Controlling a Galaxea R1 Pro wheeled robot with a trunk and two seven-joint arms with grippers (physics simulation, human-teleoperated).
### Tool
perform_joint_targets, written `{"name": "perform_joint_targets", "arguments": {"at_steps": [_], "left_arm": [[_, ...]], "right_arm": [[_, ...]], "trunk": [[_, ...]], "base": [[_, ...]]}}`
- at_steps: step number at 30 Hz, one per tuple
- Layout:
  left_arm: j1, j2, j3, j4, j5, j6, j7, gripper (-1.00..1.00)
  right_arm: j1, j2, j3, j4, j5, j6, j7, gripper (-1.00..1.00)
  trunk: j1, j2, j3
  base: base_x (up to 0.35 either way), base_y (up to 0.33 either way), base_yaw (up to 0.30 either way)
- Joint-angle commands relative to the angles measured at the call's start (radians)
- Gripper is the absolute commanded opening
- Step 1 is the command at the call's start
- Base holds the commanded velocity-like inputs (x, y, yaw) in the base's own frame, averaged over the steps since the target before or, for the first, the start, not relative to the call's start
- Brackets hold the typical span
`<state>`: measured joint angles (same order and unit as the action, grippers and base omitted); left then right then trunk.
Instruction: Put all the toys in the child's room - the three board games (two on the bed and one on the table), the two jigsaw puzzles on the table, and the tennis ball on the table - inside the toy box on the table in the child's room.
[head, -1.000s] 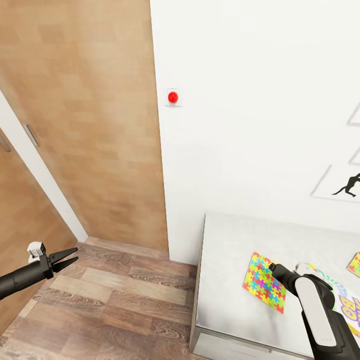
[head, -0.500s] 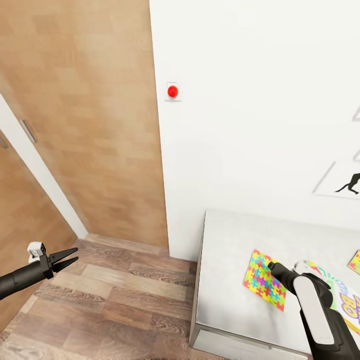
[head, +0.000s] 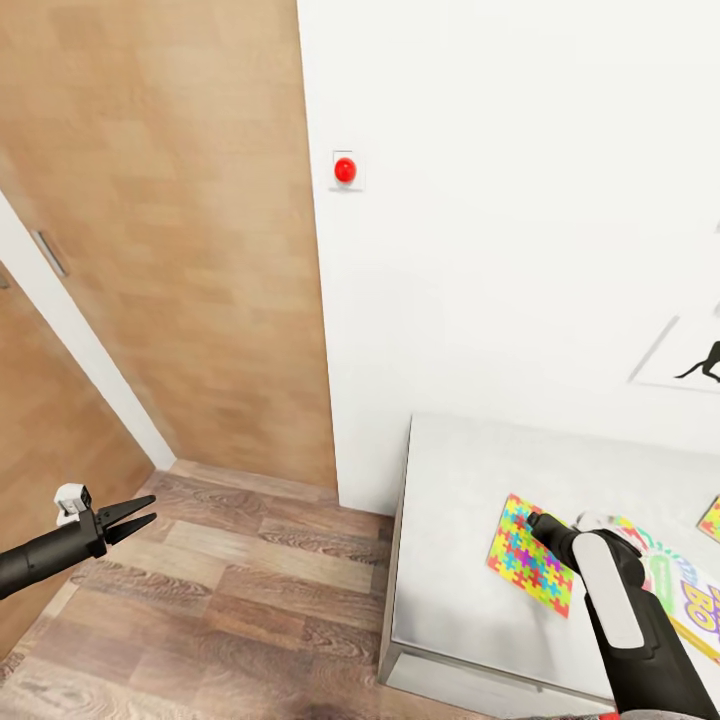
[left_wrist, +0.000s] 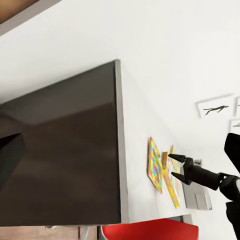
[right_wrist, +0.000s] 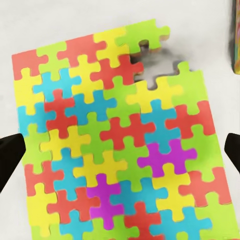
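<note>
Head view: right gripper (right_wrist: 120, 150), fingers apart, hovering over jigsaw puzzle (head: 528, 554); left gripper (head: 143, 520) hanging open; box (head: 690, 605) lettering showing "BO".

Legible text is limited to one item. The game box (head: 690, 610) on the counter (head: 450, 520), lying just right of the jigsaw (head: 528, 555) in the head view, carries large purple letters outlined in yellow; only "BO" can be read, at the picture's right edge. The rest of the lettering on this box is cut off by the frame or covered by the right arm. A green band on the box bears small white print, too small to read. The jigsaw carries no letters or numbers. The red wall button (head: 345, 170) above the counter carries no readable marking.
</note>
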<state>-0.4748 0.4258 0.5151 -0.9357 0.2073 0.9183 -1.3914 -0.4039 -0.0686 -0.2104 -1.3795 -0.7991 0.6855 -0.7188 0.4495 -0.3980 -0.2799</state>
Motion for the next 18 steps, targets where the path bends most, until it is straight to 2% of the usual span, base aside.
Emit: {"name": "perform_joint_targets", "arguments": {"at_steps": [1,7,18], "left_arm": [[-0.001,0.0,0.0,0.0,0.001,0.01,-0.003,1.0],[-0.001,0.001,0.0,0.0,0.001,0.01,-0.004,1.0],[-0.001,0.001,0.0,0.0,0.001,0.01,-0.003,1.0]], "right_arm": [[-0.002,-0.005,0.0,0.002,-0.009,0.002,0.003,1.0],[-0.004,-0.024,-0.001,0.009,-0.008,-0.001,0.025,1.0],[-0.004,-0.028,-0.001,0.018,-0.007,-0.006,0.028,1.0]], "trunk": [[0.001,-0.002,-0.004],[0.001,-0.002,-0.013],[0.001,-0.002,-0.031]], "base": [[0.0,0.0,0.0],[0.0,0.0,0.0],[0.0,0.0,0.0]]}}
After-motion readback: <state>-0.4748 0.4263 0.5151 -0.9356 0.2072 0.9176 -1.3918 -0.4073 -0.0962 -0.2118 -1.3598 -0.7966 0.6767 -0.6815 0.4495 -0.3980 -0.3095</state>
